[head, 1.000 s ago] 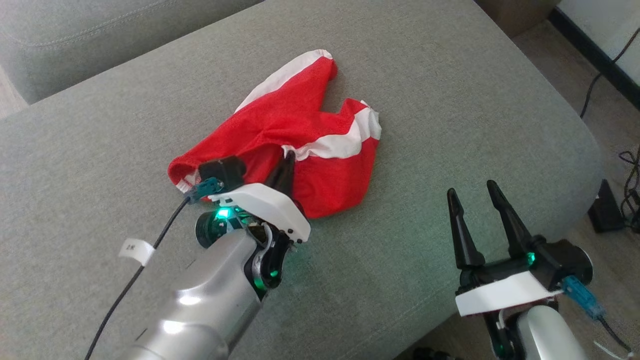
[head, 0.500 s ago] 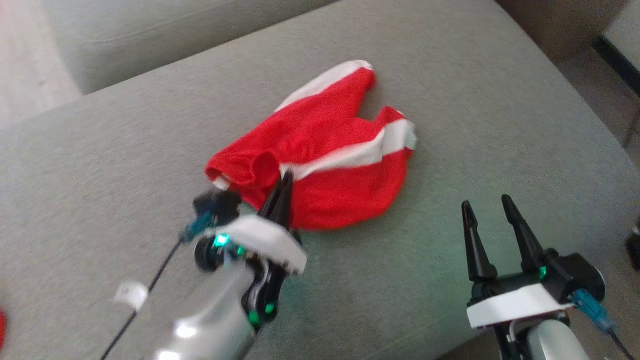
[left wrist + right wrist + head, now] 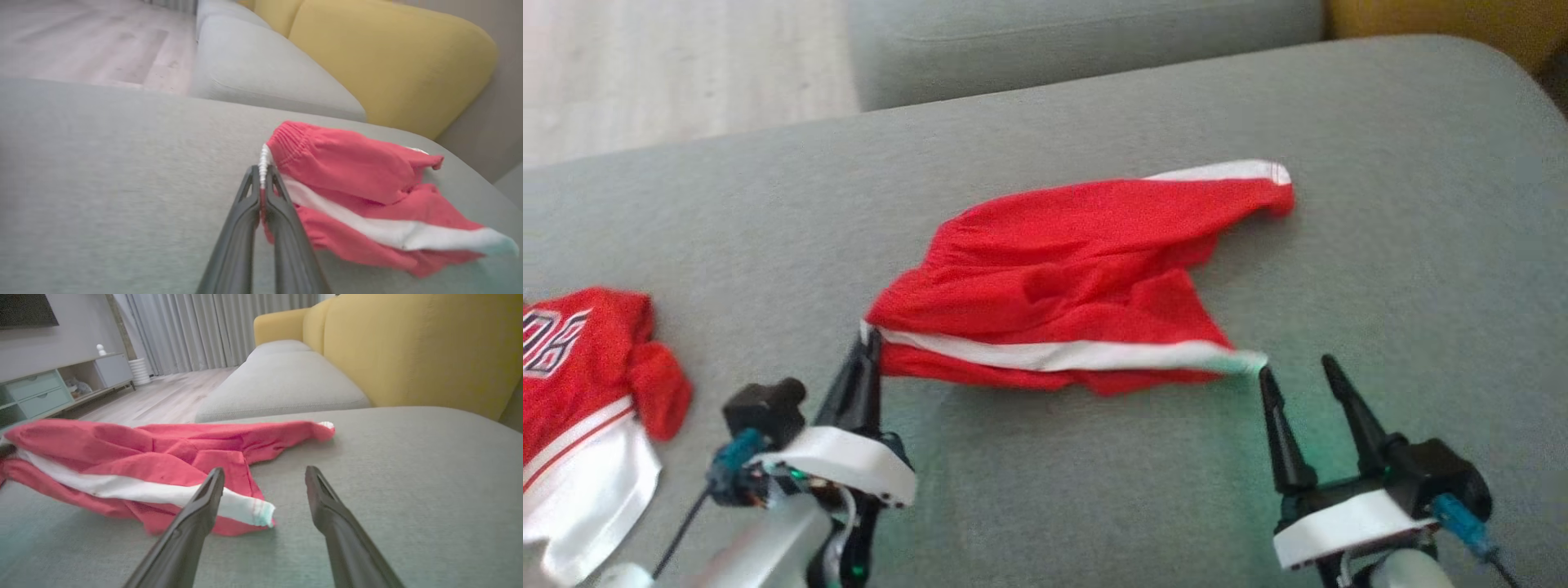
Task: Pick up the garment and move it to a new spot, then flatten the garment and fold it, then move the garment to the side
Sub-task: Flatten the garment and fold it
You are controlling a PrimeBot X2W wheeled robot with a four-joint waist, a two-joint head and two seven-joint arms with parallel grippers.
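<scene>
Left gripper [image 3: 870, 343] has its two fingers pressed together on the waistband corner of the red shorts [image 3: 1078, 269], where the white side stripe begins. From this corner the shorts stretch to the right across the grey sofa cushion [image 3: 1094, 498], and the far leg lies flat on it. The right gripper [image 3: 1294, 367] has its fingers apart and holds nothing; one fingertip is just beside the pale end of the stripe. A red and white jersey [image 3: 580, 367] lies well apart, at the left edge.

Red jersey [image 3: 588, 367]: cut off by left edge, number incomplete. Garment [image 3: 367, 171]: stripe end blurred; pinched corner hidden inside left claw [image 3: 262, 173].
</scene>
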